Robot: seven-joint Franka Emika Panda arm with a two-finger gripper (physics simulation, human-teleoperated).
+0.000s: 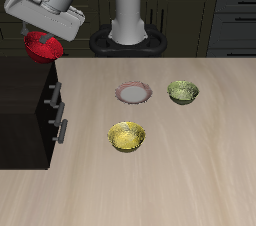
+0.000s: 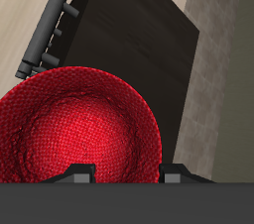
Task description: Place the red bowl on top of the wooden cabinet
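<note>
Exterior view: gripper (image 1: 42,38) open at red bowl (image 1: 43,46), fingers wide apart, bowl above wooden cabinet (image 1: 28,105) toward its 12 o'clock edge. Judging bowl light, rigid, glossy, so slip-prone; rim pinch suiting it best. Arm reaching out from base, wrist tilting downward over cabinet top.

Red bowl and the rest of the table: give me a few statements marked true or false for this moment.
1. The red bowl is at the open gripper, over the wooden cabinet. True.
2. The yellow bowl sits on the cabinet top. False: it is on the table.
3. The olive-green bowl stands beside the white plate. True.
4. The plate carries a bowl. False: nothing is on it.
</note>
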